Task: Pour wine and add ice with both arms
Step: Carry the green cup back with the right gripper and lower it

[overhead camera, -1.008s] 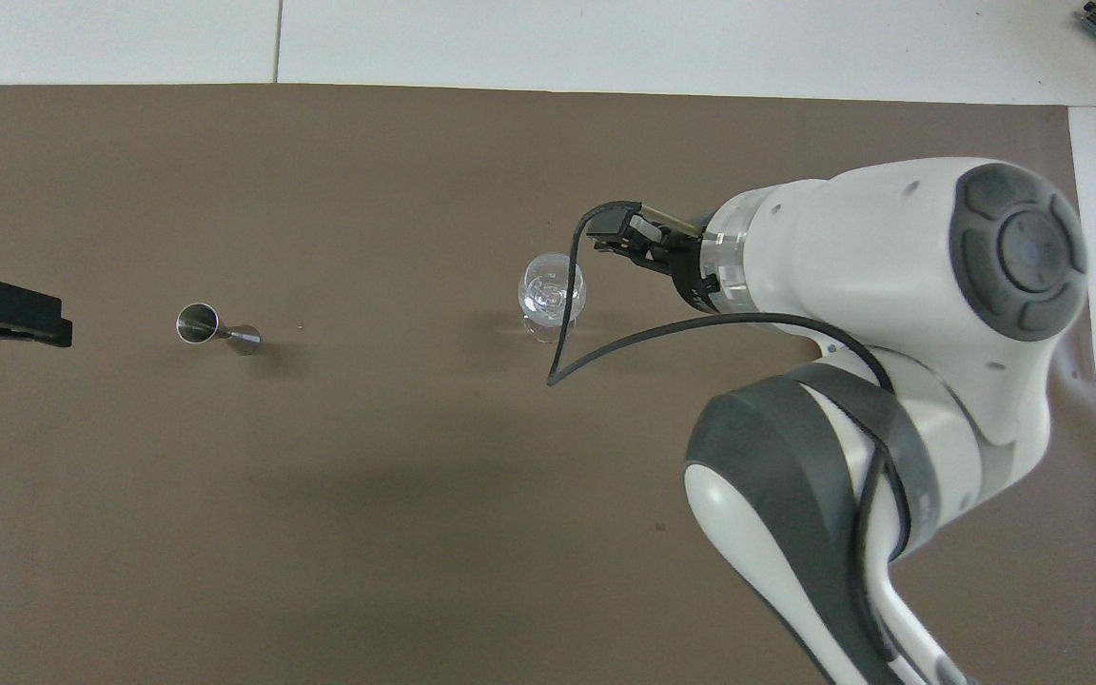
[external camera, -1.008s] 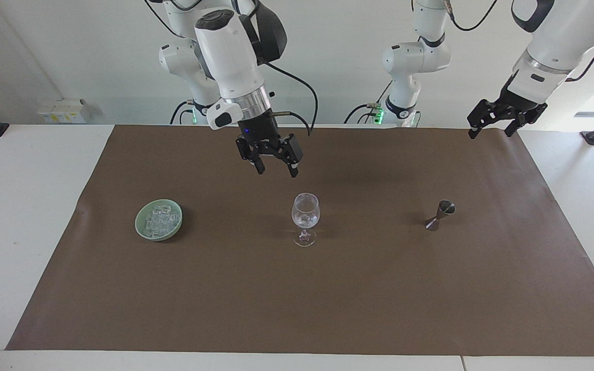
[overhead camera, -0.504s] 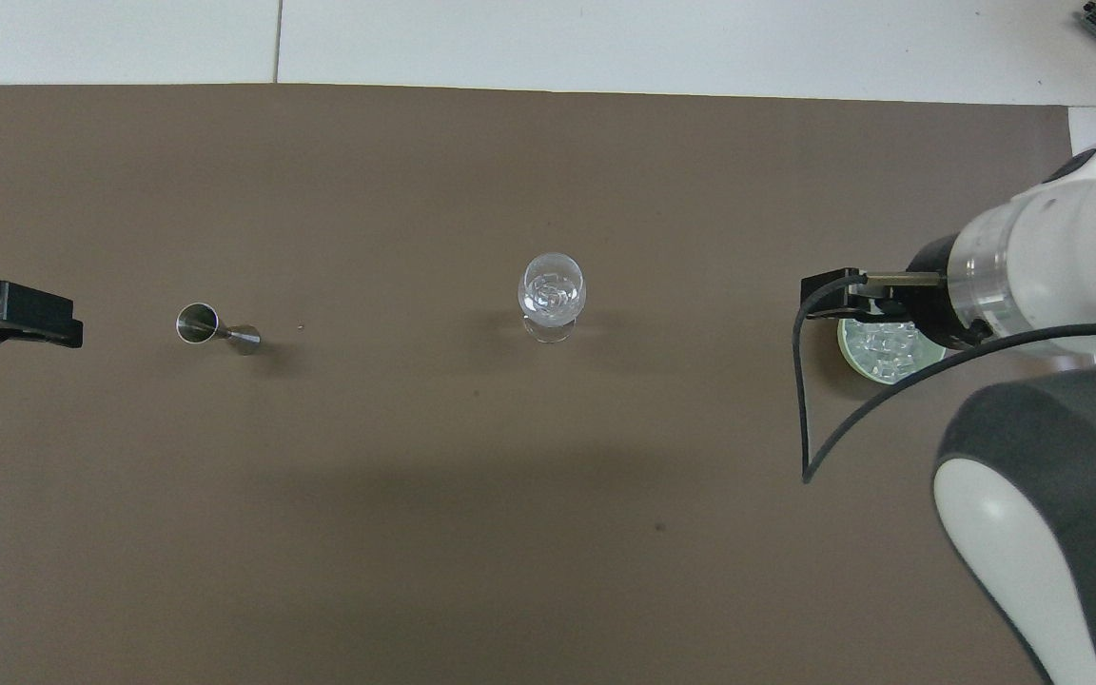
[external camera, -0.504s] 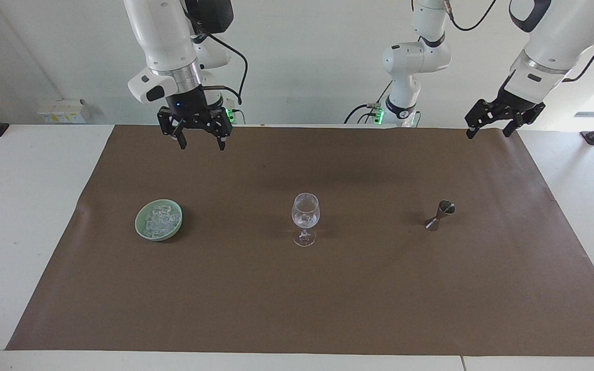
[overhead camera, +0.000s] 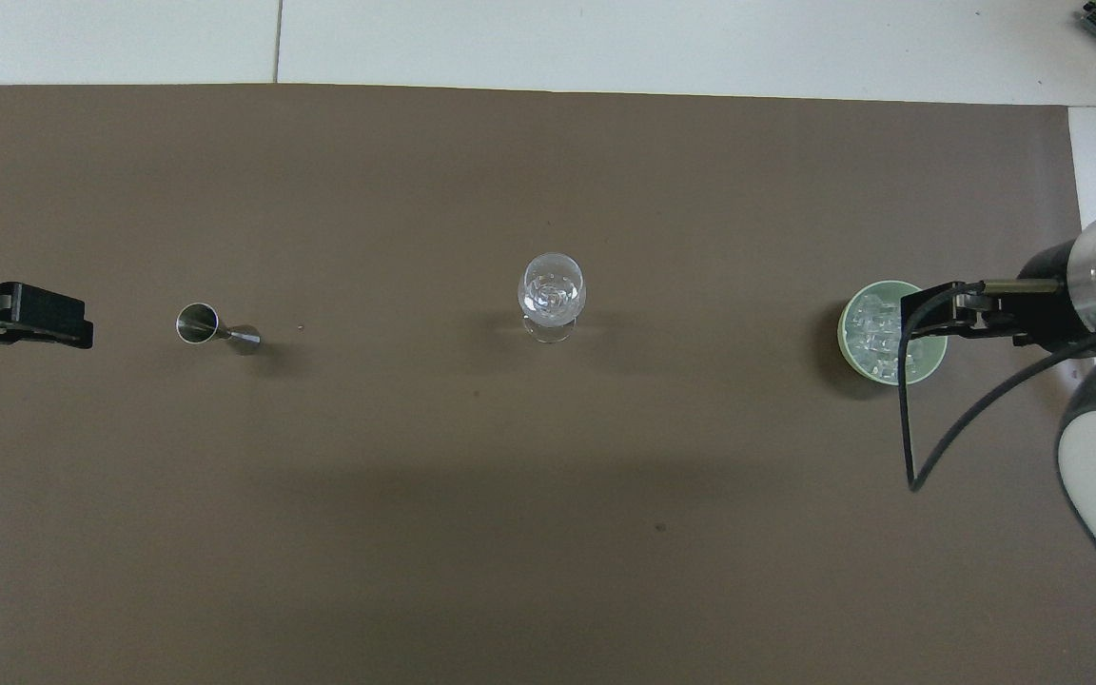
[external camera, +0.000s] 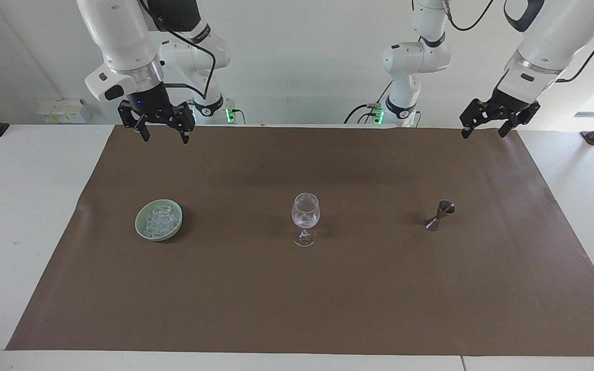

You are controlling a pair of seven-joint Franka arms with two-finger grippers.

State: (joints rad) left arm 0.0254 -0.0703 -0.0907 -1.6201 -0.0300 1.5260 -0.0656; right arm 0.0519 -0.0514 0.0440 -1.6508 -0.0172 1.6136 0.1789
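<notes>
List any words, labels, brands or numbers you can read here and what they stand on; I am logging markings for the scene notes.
None can be read.
No print shows on the green bowl, the wine glass, the metal jigger or the brown mat.
The arms bear no legible marking.

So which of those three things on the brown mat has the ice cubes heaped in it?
The green bowl, at the right arm's end of the row, holds the ice. The wine glass stands mid-row; the metal jigger is hourglass-shaped.

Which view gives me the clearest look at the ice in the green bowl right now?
The facing view: the ice lies fully exposed in the green bowl, with the right gripper high above the mat's edge. In the overhead view the raised gripper and its cable cover part of the bowl.
</notes>
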